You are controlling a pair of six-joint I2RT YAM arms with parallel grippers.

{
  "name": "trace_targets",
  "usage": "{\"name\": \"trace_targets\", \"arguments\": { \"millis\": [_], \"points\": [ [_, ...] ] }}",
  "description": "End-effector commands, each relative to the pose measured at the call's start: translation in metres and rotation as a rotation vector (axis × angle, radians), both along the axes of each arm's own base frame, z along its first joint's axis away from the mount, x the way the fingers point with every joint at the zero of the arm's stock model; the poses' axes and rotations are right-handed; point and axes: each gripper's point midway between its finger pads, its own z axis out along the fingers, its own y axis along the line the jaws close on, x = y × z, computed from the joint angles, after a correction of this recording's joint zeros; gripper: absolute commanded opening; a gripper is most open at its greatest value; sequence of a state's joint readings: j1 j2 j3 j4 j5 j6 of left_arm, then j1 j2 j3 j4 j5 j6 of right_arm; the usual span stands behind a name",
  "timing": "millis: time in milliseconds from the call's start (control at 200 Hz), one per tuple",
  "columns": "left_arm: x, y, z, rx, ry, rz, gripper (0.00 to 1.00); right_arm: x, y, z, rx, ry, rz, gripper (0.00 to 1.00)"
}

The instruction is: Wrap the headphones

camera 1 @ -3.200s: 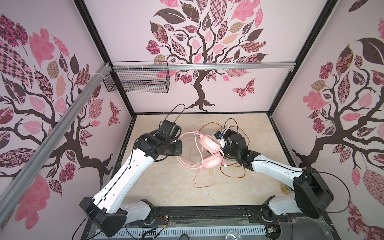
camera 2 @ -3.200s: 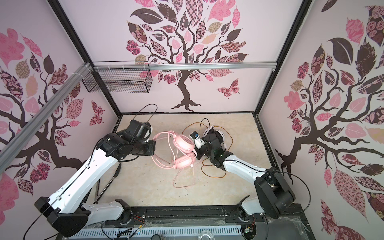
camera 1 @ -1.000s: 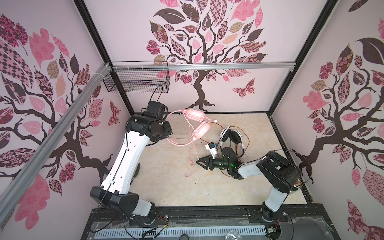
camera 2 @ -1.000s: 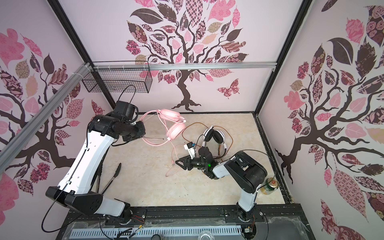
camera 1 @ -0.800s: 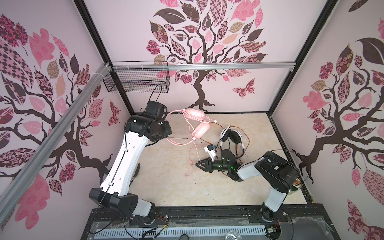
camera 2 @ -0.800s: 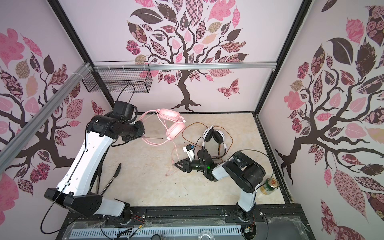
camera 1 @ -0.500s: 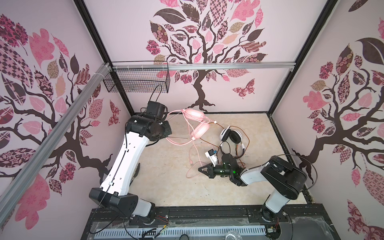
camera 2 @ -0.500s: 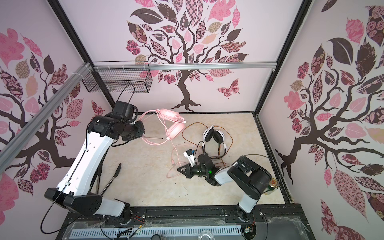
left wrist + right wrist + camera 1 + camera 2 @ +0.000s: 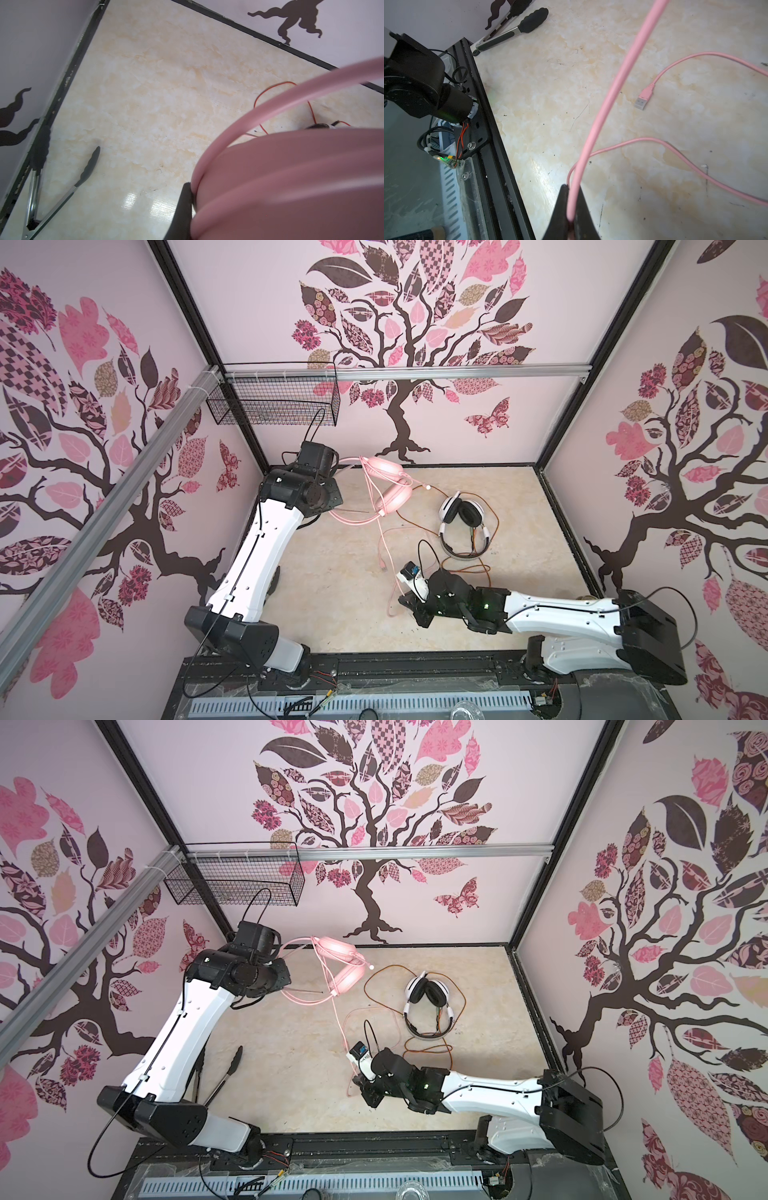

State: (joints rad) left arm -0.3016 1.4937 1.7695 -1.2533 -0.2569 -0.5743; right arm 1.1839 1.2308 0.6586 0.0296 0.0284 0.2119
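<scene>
Pink headset (image 9: 388,479) hangs by the back-left corner of the bench (image 9: 332,614), its band clamped in the left hand (image 9: 334,506), while the right hand (image 9: 570,218) pinches its cable (image 9: 612,91) near the front edge.

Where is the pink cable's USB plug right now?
The USB plug lies loose on the table near its middle, seen in the right wrist view, a little off the right gripper, which is shut on the pink cable further along.
</scene>
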Motion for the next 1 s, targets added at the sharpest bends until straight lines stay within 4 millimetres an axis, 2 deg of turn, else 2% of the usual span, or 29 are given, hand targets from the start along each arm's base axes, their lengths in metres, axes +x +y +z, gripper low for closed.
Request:
{"name": "trace_targets", "arguments": {
  "millis": [0,210,405,550,765,900,995],
  "points": [
    [0.017,0.017,0.024,0.044,-0.127,0.100,0.00,0.000,-0.025,0.005,-0.164,-0.089,-0.028,0.00],
    [0.011,0.039,0.018,0.172,-0.095,0.163,0.00,0.014,-0.045,0.043,-0.302,-0.245,-0.092,0.00],
    [-0.003,0.059,0.001,0.381,-0.004,0.230,0.00,0.036,-0.068,0.104,-0.362,-0.421,-0.183,0.00],
    [-0.012,0.049,-0.002,0.535,0.021,0.204,0.00,0.061,-0.083,0.145,-0.415,-0.628,-0.296,0.00],
    [-0.026,0.026,-0.012,0.671,0.049,0.107,0.00,0.086,-0.080,0.206,-0.410,-0.911,-0.446,0.00],
    [-0.036,0.028,-0.019,0.723,0.057,0.095,0.00,0.093,-0.082,0.240,-0.441,-1.015,-0.519,0.00],
    [-0.040,0.032,-0.021,0.740,0.059,0.103,0.00,0.093,-0.088,0.266,-0.392,-1.048,-0.573,0.00]
  ]
}}
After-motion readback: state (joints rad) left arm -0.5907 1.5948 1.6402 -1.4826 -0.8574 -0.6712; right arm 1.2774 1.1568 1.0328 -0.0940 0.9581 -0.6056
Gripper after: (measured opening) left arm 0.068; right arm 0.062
